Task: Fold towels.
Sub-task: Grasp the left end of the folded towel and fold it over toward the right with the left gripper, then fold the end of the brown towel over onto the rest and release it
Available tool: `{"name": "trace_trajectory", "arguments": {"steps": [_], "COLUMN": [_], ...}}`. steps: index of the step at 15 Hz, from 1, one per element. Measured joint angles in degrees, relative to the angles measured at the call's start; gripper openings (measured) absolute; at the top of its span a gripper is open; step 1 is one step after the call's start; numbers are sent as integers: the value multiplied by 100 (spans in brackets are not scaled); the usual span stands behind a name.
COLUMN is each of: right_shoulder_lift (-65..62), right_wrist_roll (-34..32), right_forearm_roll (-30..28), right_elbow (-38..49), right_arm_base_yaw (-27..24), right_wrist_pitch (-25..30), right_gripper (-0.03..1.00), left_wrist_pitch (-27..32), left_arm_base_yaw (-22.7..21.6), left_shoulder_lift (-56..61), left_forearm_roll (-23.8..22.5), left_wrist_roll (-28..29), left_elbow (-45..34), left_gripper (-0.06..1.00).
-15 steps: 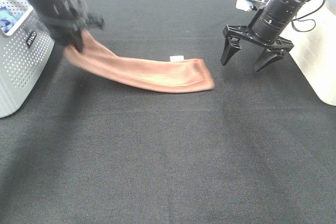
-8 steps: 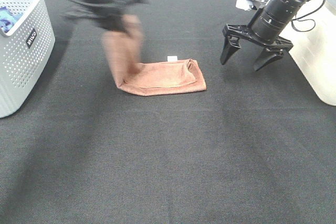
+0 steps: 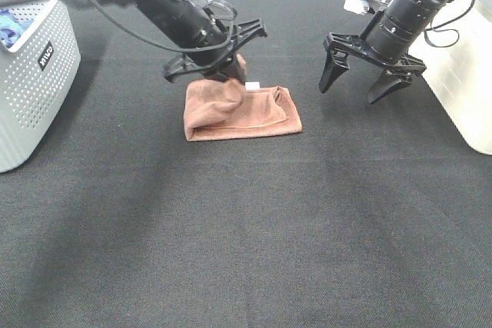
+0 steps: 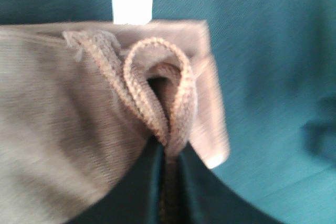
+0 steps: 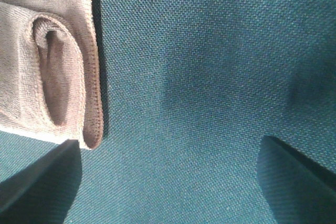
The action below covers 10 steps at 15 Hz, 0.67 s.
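The reddish-brown towel (image 3: 242, 111) lies folded on the black table, its small white tag (image 3: 252, 86) at the far edge. My left gripper (image 3: 231, 67) is shut on the towel's hem and holds it low over the folded part. In the left wrist view the pinched hem (image 4: 157, 98) loops up between the jaws, with the tag (image 4: 132, 3) beyond. My right gripper (image 3: 361, 86) is open and empty, hovering right of the towel. In the right wrist view the towel's edge (image 5: 63, 61) lies beside one open finger (image 5: 37, 182).
A grey perforated basket (image 3: 34, 74) with a blue cloth (image 3: 9, 24) inside stands at the left edge. A white container (image 3: 465, 74) stands at the right edge, close behind my right arm.
My left gripper has carried the towel's left end up and rightward over the rest, doubling the long strip into a short fold. The right gripper has stayed put.
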<state>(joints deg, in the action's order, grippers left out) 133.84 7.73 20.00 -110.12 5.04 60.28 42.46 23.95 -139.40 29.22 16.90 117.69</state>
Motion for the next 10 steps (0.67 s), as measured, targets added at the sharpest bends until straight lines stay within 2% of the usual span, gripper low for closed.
{"name": "trace_trajectory", "arguments": {"steps": [1, 2, 4, 7, 8, 9, 10], "right_shoulder_lift": [0, 0, 0, 0, 0, 0, 0], "right_wrist_roll": [0, 0, 0, 0, 0, 0, 46], "right_forearm_roll": [0, 0, 0, 0, 0, 86, 252], "right_elbow": [0, 0, 0, 0, 0, 0, 0], "right_arm_base_yaw": [0, 0, 0, 0, 0, 0, 0], "right_wrist_pitch": [0, 0, -11, -17, -17, -17, -17], "right_gripper": [85, 85, 85, 85, 85, 85, 85], "left_wrist_pitch": [-178, -286, -458, -493, -493, -596, -619], "left_arm_base_yaw": [11, 17, 86, 155, 155, 155, 120], "left_shoulder_lift": [-34, -34, -34, -34, -34, -34, -34], "left_forearm_roll": [321, 476, 859, 1753, 1753, 2103, 2166], "left_wrist_roll": [-6, -126, -527, -1266, -1266, -1690, -1874], "left_elbow": [0, 0, 0, 0, 0, 0, 40], "left_gripper": [17, 31, 45, 52, 52, 53, 53]}}
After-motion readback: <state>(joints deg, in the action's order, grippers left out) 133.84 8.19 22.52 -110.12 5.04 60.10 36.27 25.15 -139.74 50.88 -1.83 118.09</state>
